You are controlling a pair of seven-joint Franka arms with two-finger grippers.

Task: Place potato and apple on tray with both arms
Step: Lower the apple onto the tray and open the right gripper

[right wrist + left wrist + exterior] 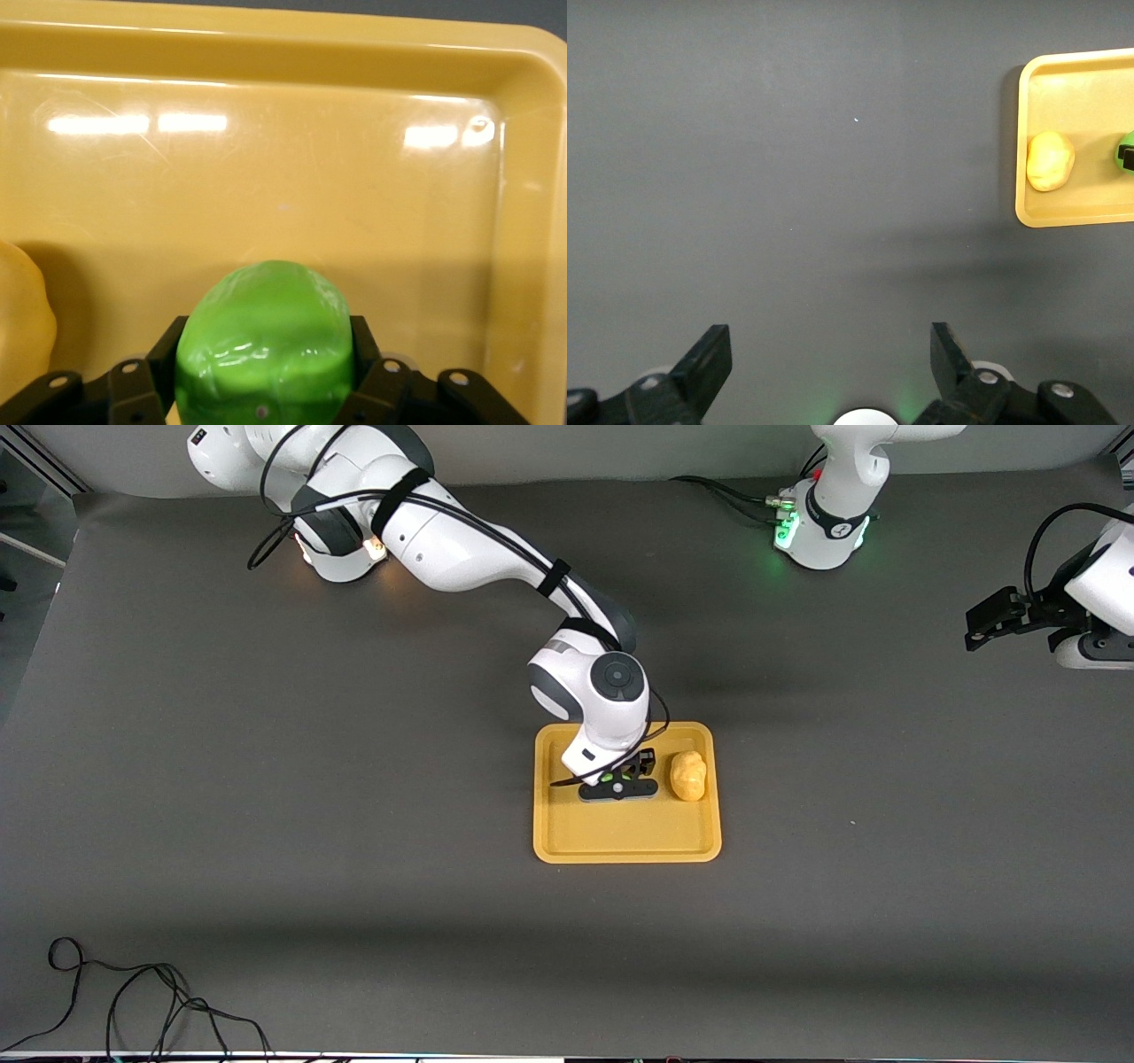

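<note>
The orange-yellow tray [620, 834] lies mid-table. The lumpy yellow-tan potato [687, 776] rests on it, at the edge toward the left arm's end. My right gripper [618, 786] is low over the tray beside the potato, shut on the green apple [617, 778]. In the right wrist view the apple [263, 305] sits between the gripper's [266, 343] black fingers [175, 341], with tray floor [283, 159] around it and the potato [18, 319] at the side. My left gripper [979, 627] waits open and empty at its end of the table; it shows in its wrist view [830, 341], with the tray [1081, 88], potato [1050, 160] and apple [1128, 147] far off.
A black cable [133, 992] loops on the table near the front edge at the right arm's end. The left arm's base [824, 522] glows green at the table's back; the right arm's base [337, 549] stands along the same edge.
</note>
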